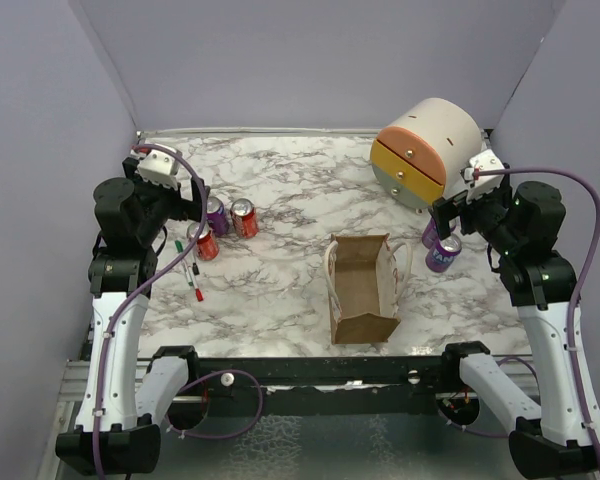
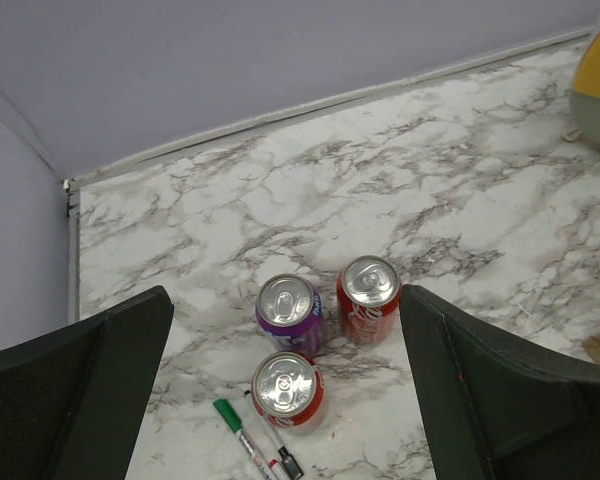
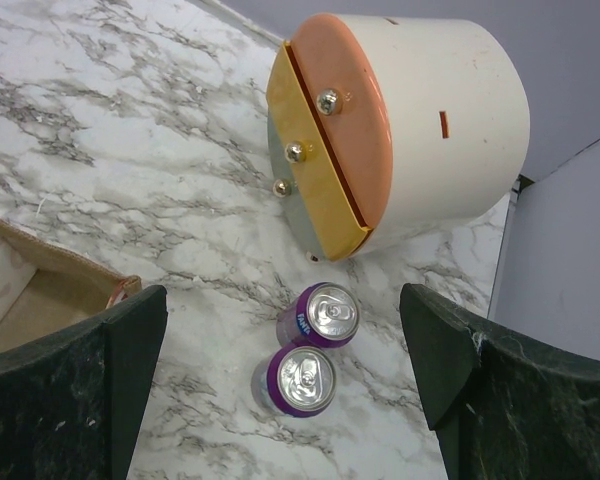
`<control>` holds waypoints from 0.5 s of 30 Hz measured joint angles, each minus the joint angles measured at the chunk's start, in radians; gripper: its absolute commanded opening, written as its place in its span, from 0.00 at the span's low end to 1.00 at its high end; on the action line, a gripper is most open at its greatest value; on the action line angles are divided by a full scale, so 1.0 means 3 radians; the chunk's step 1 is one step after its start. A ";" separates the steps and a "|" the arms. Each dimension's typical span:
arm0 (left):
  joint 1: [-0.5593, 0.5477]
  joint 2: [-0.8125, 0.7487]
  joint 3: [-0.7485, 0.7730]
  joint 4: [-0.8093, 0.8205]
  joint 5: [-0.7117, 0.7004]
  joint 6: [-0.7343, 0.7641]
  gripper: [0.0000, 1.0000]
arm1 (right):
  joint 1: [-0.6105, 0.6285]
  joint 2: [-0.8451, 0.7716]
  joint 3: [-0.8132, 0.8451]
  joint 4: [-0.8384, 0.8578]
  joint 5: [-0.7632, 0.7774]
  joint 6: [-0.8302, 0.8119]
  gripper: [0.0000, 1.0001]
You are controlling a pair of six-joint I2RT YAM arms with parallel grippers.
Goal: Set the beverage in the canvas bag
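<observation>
The tan-brown canvas bag stands open at the table's middle front, with pale loop handles; its corner shows in the right wrist view. Two red cans and a purple can stand at the left. Two purple cans stand at the right, below the cylinder. My left gripper is open and empty above the left cans. My right gripper is open and empty above the right purple cans.
A large cream-and-orange cylinder lies on its side at the back right, also in the right wrist view. Green, black and red markers lie by the left cans. Grey walls enclose the marble table.
</observation>
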 measured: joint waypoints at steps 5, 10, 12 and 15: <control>-0.0060 0.0022 -0.0001 -0.0001 0.0292 -0.0033 0.99 | 0.0000 -0.0052 -0.0019 -0.0015 0.0019 -0.0065 1.00; -0.0268 0.0127 0.0017 -0.0048 0.0423 -0.0053 0.99 | -0.0020 -0.0051 -0.0056 -0.0043 0.0022 -0.0078 1.00; -0.0412 0.0183 0.0027 -0.0095 0.0437 -0.0066 0.99 | -0.0033 -0.0039 -0.0057 -0.0067 0.0023 -0.0081 1.00; -0.0626 0.0261 0.0046 -0.0181 0.0468 -0.0117 0.99 | -0.0052 -0.0024 -0.0057 -0.0083 0.0020 -0.0094 1.00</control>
